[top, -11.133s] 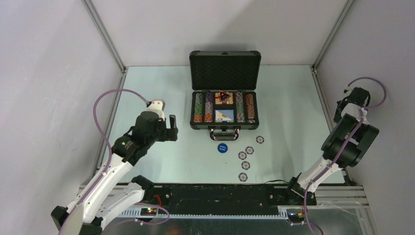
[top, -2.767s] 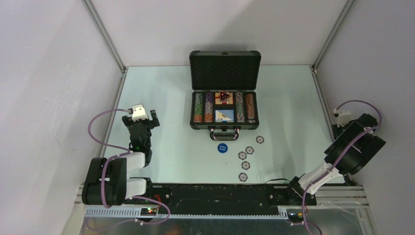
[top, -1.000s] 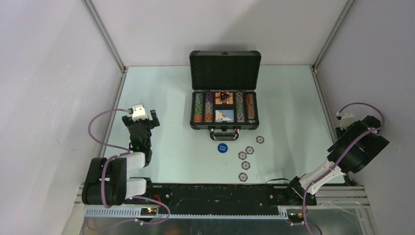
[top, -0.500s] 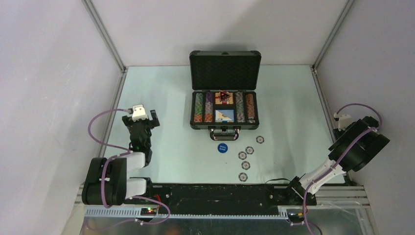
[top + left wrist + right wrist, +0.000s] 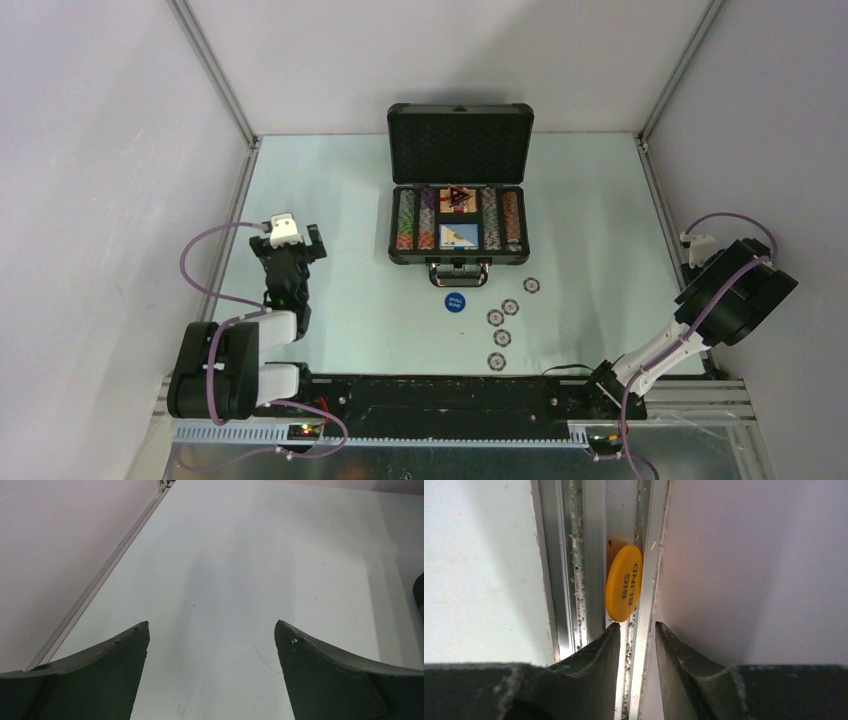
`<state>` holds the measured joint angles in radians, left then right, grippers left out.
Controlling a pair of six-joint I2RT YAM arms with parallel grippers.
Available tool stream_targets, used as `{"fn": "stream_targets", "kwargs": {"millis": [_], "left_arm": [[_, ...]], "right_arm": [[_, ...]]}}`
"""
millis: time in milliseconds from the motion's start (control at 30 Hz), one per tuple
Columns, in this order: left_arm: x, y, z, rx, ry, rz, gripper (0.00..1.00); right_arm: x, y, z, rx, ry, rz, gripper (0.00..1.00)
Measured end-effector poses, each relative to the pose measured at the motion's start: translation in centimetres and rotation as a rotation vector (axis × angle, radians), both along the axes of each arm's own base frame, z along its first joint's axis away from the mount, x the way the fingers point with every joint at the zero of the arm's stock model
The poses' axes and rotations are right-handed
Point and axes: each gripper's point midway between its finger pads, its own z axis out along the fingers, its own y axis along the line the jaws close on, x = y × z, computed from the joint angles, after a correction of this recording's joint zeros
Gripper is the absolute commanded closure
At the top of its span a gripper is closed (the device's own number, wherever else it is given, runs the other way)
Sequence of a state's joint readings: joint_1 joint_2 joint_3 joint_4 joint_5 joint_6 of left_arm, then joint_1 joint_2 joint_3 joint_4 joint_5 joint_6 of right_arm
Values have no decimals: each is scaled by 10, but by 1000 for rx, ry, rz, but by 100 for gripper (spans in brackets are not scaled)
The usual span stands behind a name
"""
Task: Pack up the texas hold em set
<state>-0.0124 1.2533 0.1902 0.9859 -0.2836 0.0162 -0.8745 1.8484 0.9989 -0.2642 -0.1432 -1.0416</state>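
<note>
Right hand [image 5: 637, 626] slightly parted, orange button [image 5: 624, 583] in rail [image 5: 574, 555], unseen from above

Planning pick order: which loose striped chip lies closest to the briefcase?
The farthest-back chip, just off the briefcase at its front right corner; the other four trail nearer the arm bases.

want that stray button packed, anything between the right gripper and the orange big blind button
Nothing lies between the right gripper and the orange button. But the button sits in the groove of the edge rail beside the wall, so gripping room looks tight.
</note>
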Motion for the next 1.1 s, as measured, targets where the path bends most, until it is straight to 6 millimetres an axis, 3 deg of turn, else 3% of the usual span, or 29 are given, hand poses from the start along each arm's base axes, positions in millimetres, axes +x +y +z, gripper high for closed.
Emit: {"fn": "stream_targets", "kwargs": {"millis": [633,1100], "left_arm": [[0,0,0,0,0,0,0],[0,0,0,0,0,0,0]], "right_arm": [[3,6,-13,34,2,13,99],[5,10,-9,57,-22,-13,100]]}}
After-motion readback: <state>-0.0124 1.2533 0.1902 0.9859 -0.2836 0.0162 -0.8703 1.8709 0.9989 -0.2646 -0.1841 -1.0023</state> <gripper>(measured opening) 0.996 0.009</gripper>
